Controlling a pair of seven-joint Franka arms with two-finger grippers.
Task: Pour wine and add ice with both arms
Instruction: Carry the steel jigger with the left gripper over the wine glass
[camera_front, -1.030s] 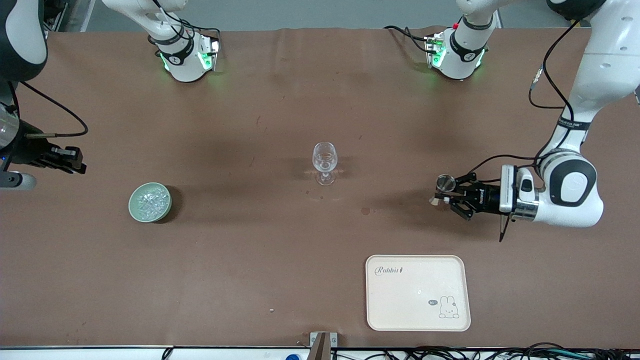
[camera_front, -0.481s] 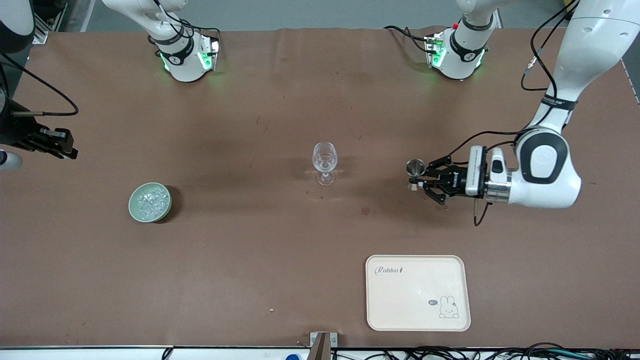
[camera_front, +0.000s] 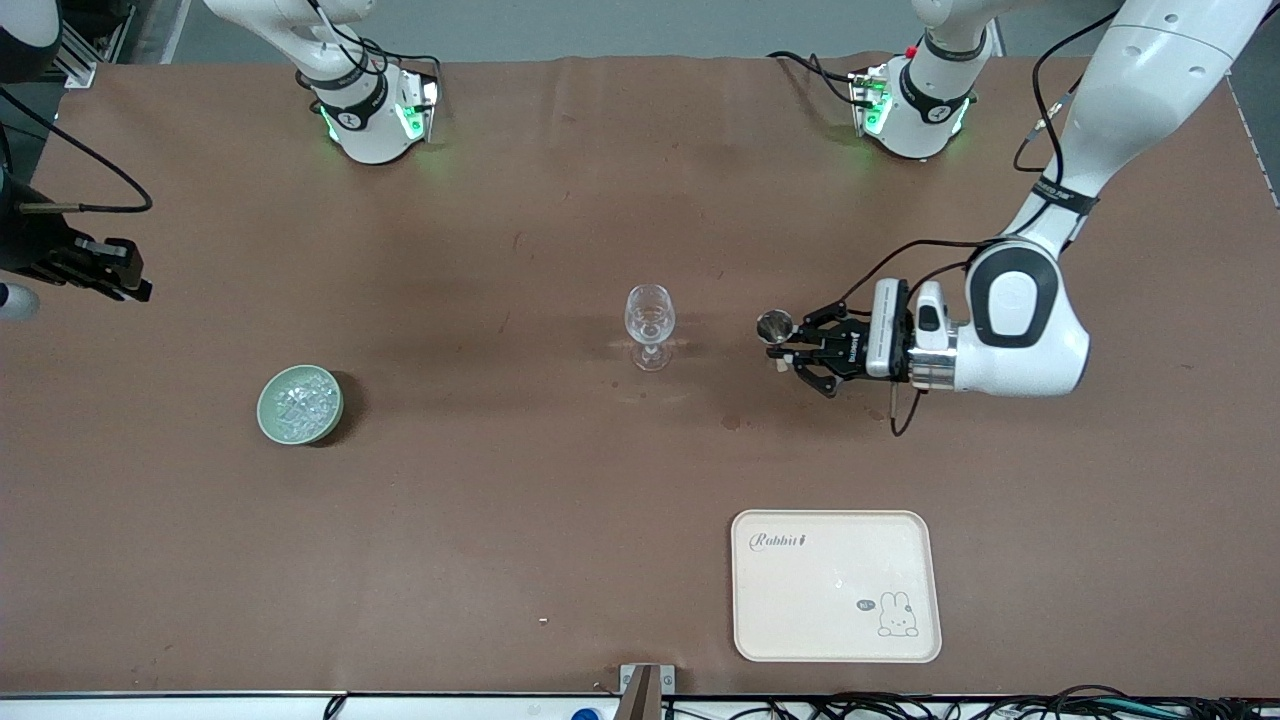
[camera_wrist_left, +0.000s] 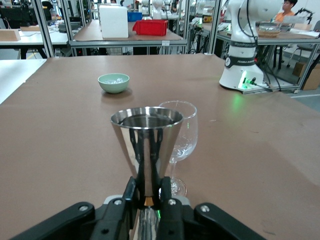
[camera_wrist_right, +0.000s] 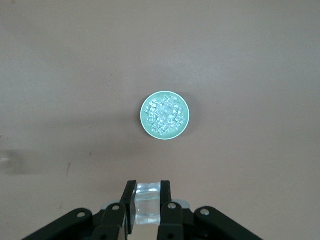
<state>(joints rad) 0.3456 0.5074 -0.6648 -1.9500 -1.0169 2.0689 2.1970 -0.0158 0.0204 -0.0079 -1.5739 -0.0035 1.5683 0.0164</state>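
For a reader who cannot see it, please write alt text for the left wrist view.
The left gripper is shut on a shiny metal measuring cup, held upright just in front of an empty wine glass standing on the brown table. Farther off on the table sits a small green bowl of ice.

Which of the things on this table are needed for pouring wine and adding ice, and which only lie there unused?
Needed for the job:
- wine glass, mid-table
- steel jigger, held by left gripper beside the glass
- green bowl of ice
- clear ice lump, held by right gripper high over the table

Just lying about:
- cream rabbit tray, nearer the front camera
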